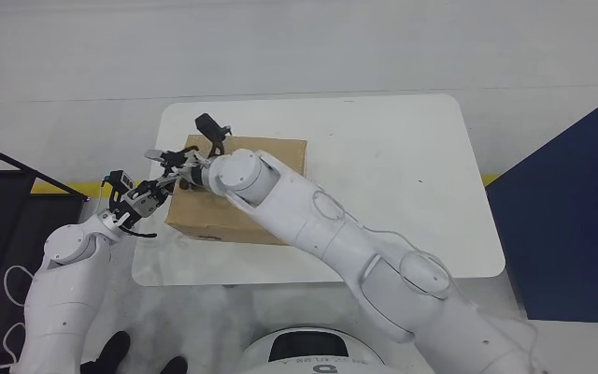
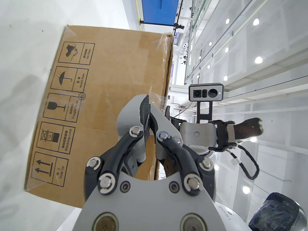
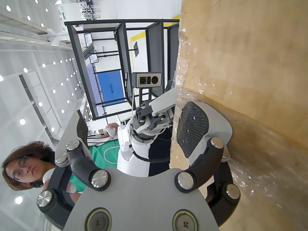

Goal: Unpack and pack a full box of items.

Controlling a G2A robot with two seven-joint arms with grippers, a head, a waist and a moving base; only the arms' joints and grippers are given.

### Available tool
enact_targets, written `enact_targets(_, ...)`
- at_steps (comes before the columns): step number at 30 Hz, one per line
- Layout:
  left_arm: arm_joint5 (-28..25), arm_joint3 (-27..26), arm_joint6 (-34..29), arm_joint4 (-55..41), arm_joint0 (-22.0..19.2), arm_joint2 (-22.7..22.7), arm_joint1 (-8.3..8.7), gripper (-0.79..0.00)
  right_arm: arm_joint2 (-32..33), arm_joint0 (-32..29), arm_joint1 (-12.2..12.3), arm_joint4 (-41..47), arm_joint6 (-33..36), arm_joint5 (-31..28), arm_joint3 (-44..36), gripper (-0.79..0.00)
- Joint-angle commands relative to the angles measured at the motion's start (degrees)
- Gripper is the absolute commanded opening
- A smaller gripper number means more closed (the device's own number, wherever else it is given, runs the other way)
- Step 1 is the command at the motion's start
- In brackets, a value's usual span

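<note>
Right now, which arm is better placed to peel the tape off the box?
Left, probably: the left gripper is shut on the tape at the box edge; the right gripper is open, grasping nothing.

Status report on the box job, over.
Left gripper fingers shut at the box top edge. Right gripper open, straddling that edge. Box closed, on the table.

White table [image 1: 411,178] on a pale floor [image 1: 280,47], blue partition [image 1: 561,224] off one end, black metal rack [image 1: 17,220] off the other, yellow tape [image 1: 490,178] beside each.
</note>
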Motion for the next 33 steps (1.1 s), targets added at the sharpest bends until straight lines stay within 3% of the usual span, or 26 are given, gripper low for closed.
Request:
enact_targets(1,0.0,0.0,0.0,0.0,0.0,0.0,0.0,-0.785,-0.1,0.7,-0.9,0.5,0.0,-1.4,1.5,0.0)
enact_targets(10,0.0,0.0,0.0,0.0,0.0,0.0,0.0,-0.785,1.4,3.2,-3.8,3.9,1.2,-7.6,7.8,0.0)
enact_targets(15,0.0,0.0,0.0,0.0,0.0,0.0,0.0,-0.677,2.2,4.4,-4.3,5.3,2.5,-7.7,11.1,0.0)
enact_targets(18,0.0,0.0,0.0,0.0,0.0,0.0,0.0,-0.573,2.2,4.6,-4.4,5.3,3.4,-7.6,11.8,0.0)
enact_targets(19,0.0,0.0,0.0,0.0,0.0,0.0,0.0,-0.419,2.2,4.6,-4.4,5.3,3.6,-8.3,11.7,0.0)
enact_targets(20,0.0,0.0,0.0,0.0,0.0,0.0,0.0,-0.025,2.2,4.5,-4.3,5.1,3.7,-9.2,11.4,0.0)
enact_targets(21,0.0,0.0,0.0,0.0,0.0,0.0,0.0,0.0,2.2,4.4,-4.3,4.9,3.9,-10.5,11.0,0.0)
enact_targets(26,1.0,-0.8,1.0,-0.3,0.7,-1.3,0.24,0.0,2.4,3.3,-3.8,2.6,3.5,-16.6,8.3,0.0)
enact_targets(33,1.2,2.6,-0.1,-4.6,-0.1,-6.1,0.98,0.0,4.8,0.4,-1.6,-3.0,0.0,-20.2,1.5,0.0)
